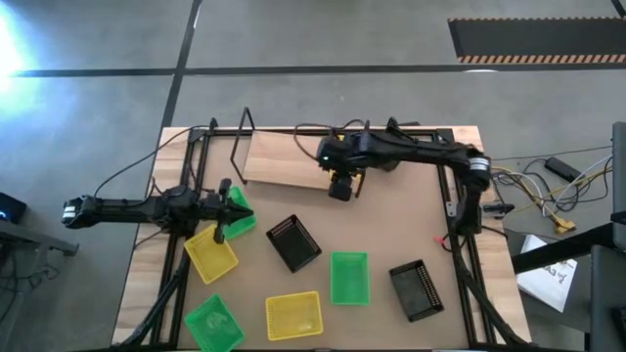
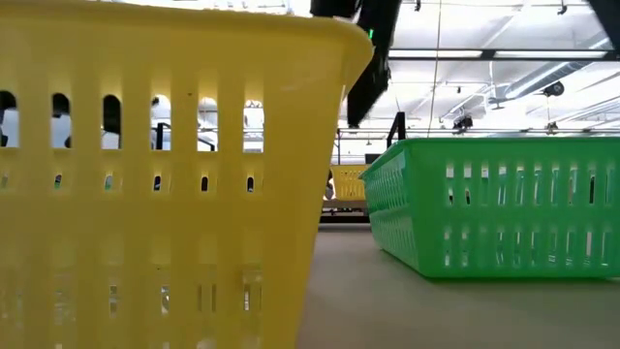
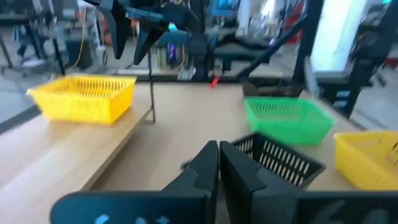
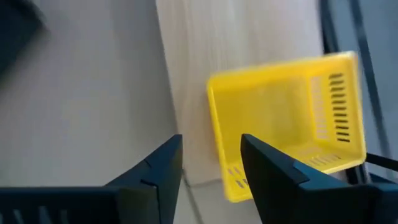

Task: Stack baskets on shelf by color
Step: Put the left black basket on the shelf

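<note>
- One yellow basket (image 4: 280, 118) sat upright on the shelf (image 1: 284, 161), a pale wood board with black wire ends at the far side of the table (image 1: 391, 225).
- The right gripper (image 4: 211, 168) hung just above that basket with its fingers partly open, holding nothing.
- From overhead the right arm reached across the shelf from the right and hid the basket beneath it.
- The rest of the baskets lay loose on the table, nearer than the shelf: a left green basket (image 1: 241, 221) touching a left yellow basket (image 1: 210, 256), then a middle black basket (image 1: 293, 242), a middle green basket (image 1: 349, 277) and a right black basket (image 1: 416, 290).
- Along the near edge sat a near yellow basket (image 1: 293, 315) and a near green basket (image 1: 213, 323).
- The left gripper (image 1: 227, 202) was over the left green basket, fingers pressed narrow together with nothing between them.
</note>
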